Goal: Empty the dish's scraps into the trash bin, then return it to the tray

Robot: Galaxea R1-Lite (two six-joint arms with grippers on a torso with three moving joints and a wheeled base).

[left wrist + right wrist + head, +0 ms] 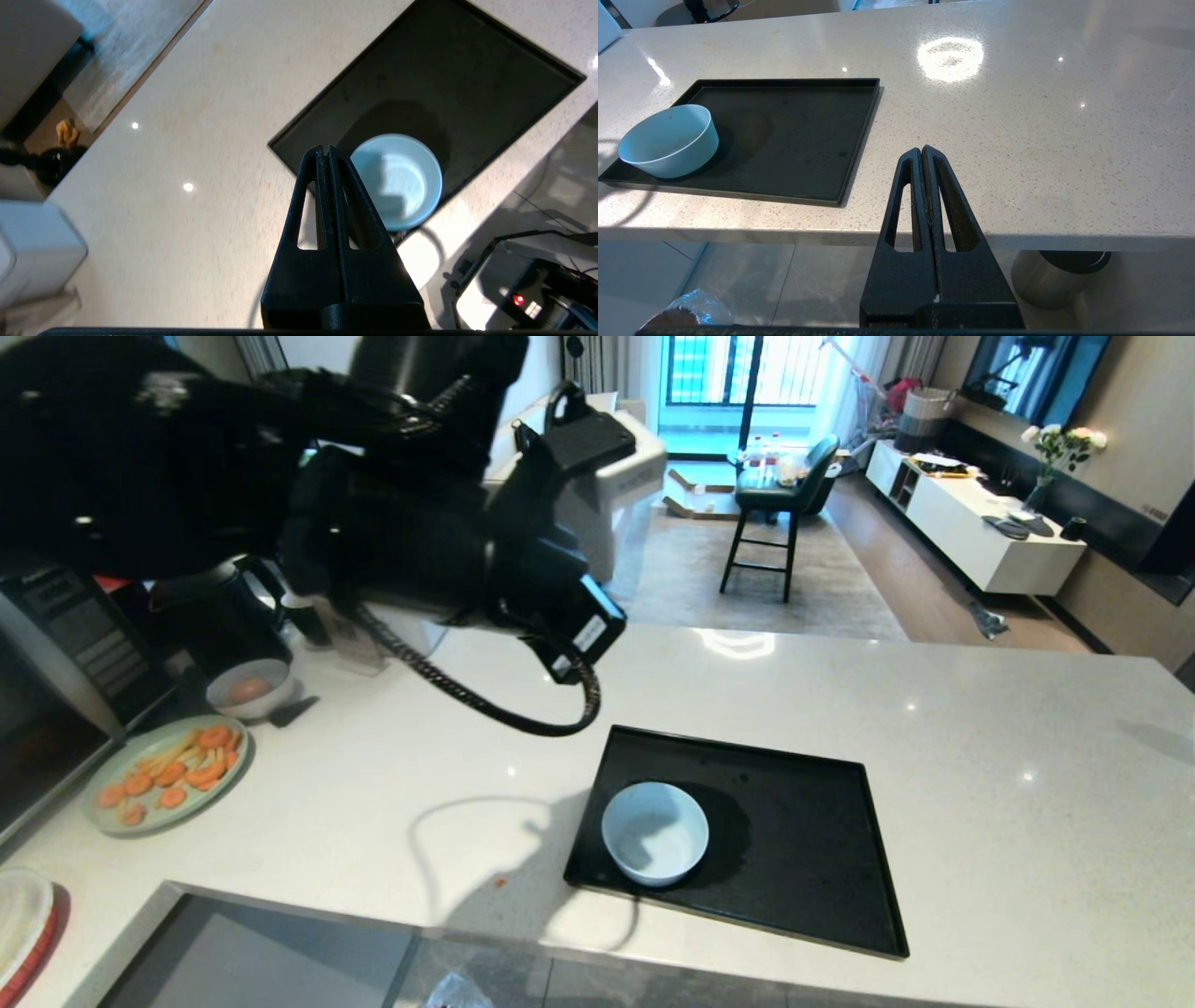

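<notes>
The dish (653, 831), a small light blue bowl, stands upright in the near left corner of the black tray (794, 840) and looks empty; the scraps are not in view. In the left wrist view my left gripper (325, 150) hangs shut and empty well above the counter, beside the dish (402, 179) and over the tray's (467, 79) corner. My left arm (420, 541) fills the upper left of the head view. My right gripper (921, 150) is shut and empty, parked above the counter's front edge, right of the tray (794, 135) and dish (668, 140). The trash bin's crinkly liner (689, 310) shows on the floor.
A pale green plate (168, 775) of carrot slices, a greyer bowl (249, 689), a black kettle (219, 616) and a microwave (56, 663) crowd the counter's left. A brushed-steel cylinder (1057, 275) stands under the counter edge. A dark inset panel (252, 952) lies at the front left.
</notes>
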